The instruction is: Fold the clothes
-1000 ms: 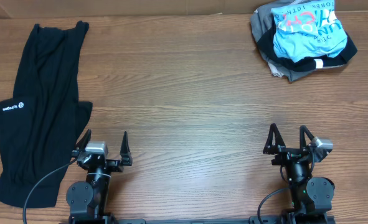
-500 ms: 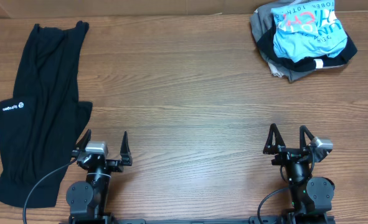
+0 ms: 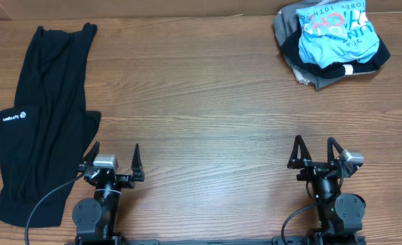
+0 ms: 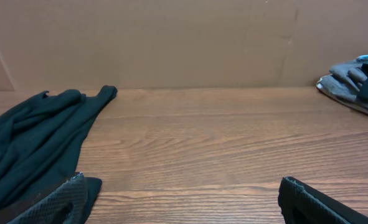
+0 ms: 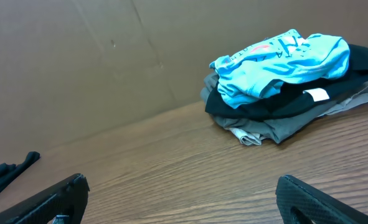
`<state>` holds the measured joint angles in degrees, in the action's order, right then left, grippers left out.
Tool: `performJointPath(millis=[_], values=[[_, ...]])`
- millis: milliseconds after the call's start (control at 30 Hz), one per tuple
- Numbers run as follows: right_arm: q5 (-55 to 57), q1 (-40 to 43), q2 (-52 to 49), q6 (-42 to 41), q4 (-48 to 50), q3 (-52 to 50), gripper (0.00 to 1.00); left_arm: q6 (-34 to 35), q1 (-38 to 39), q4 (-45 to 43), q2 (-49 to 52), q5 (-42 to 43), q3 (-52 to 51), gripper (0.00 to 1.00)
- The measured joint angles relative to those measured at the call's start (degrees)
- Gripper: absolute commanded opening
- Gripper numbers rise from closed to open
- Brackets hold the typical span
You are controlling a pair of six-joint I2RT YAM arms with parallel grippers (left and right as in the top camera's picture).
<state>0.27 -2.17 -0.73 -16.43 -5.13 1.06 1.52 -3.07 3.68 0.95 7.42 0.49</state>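
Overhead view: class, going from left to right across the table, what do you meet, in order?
In order: black garment → left gripper → bundle of clothes. The right gripper shares the bundle's span, so it is left out.

Right wrist view. The right end effector [image 5: 182, 200] appears only as two dark fingertips [image 5: 51, 198] at the lower corners, set wide apart with bare wood-grain tabletop [image 5: 171, 155] between them. At upper right, a heap of clothing rests on the tabletop near a brown cardboard wall [image 5: 78, 62]. A light-blue shirt [image 5: 283, 59] with printed lettering (partly legible, in red and white) lies on top. Beneath it is a black layer [image 5: 271, 104] bearing a small white tag [image 5: 314, 94], and a grey garment [image 5: 264, 127] lies at the base. At far left, well apart from the heap, a narrow end of a black garment [image 5: 0, 175] enters the view.
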Motion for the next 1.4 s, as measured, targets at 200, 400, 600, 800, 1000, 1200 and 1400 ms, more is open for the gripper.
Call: performJointPath(millis=[200, 400, 600, 800, 1000, 1200, 1400], values=[[-0.02, 0.00, 0.00, -0.02, 0.00, 0.00, 1.00, 0.00, 0.00, -0.02, 0.00, 0.00, 0.00, 1.00], [-0.02, 0.00, 0.00, 0.00, -0.04, 0.00, 1.00, 0.00, 0.00, -0.02, 0.00, 0.00, 0.00, 1.00], [-0.04, 0.00, 0.00, -0.04, -0.04, 0.00, 1.00, 0.00, 0.00, 0.00, 0.00, 0.00, 0.00, 1.00], [-0.02, 0.00, 0.00, -0.02, -0.02, 0.00, 1.00, 0.00, 0.00, 0.00, 0.00, 0.00, 0.00, 1.00], [-0.02, 0.00, 0.00, -0.04, -0.02, 0.00, 1.00, 0.00, 0.00, -0.15, 0.00, 0.35, 0.00, 1.00], [-0.11, 0.00, 0.00, -0.02, 0.48, 0.00, 1.00, 0.09, 0.00, -2.99, 0.00, 2.49, 0.00, 1.00], [-2.99, 0.02, 0.00, 0.00, 3.56, 0.00, 1.00, 1.03, 0.00, -0.59, 0.13, 3.26, 1.70, 1.00]])
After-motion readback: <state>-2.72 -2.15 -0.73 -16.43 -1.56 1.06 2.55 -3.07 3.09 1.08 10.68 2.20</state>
